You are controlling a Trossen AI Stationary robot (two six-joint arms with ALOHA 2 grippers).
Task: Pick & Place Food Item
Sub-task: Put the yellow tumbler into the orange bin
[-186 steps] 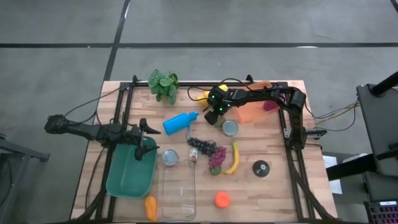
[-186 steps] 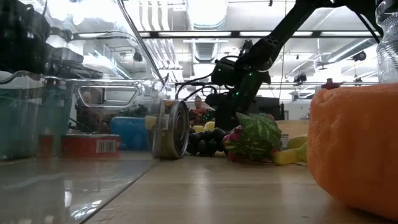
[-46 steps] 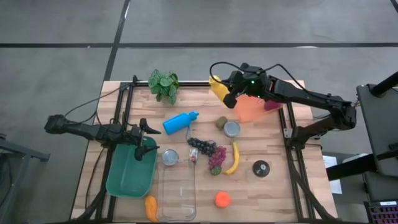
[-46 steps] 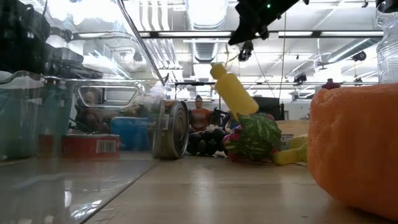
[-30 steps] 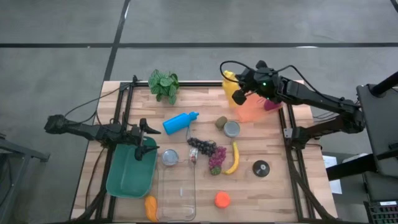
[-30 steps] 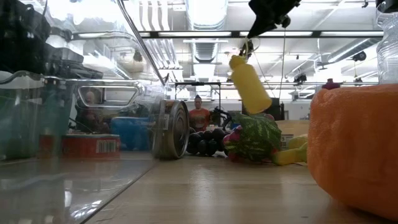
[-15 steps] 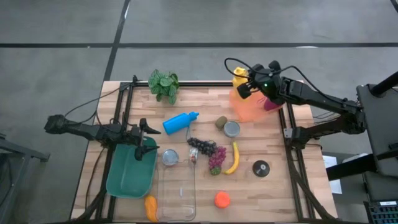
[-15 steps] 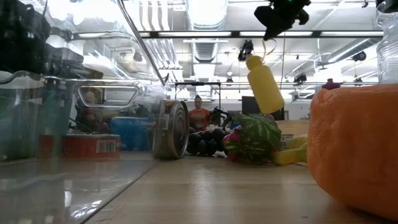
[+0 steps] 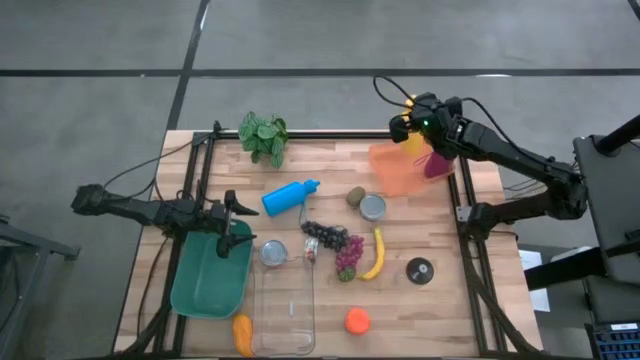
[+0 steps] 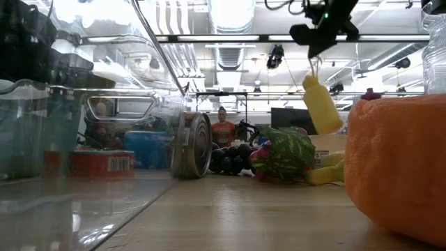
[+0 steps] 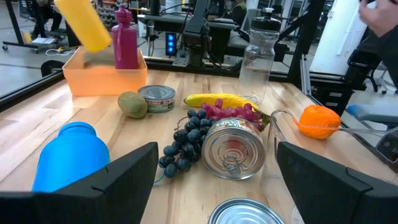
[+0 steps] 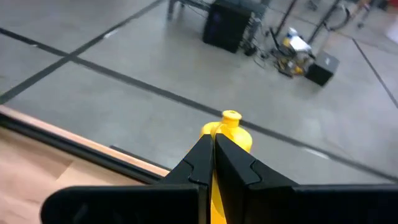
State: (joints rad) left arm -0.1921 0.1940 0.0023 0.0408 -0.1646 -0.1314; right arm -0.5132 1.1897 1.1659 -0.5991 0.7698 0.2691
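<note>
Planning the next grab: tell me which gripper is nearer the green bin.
Left. The left gripper hovers open at the green bin's top edge; the right gripper holds a yellow bottle across the table.

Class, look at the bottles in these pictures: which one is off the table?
The yellow bottle, hanging in the right claw over the orange bin. The blue bottle lies on the table, and the magenta one stands inside that bin.

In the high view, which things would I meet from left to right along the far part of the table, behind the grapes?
Green plant → blue bottle → kiwi → tin can → orange bin → right gripper, shut on the yellow bottle.
</note>
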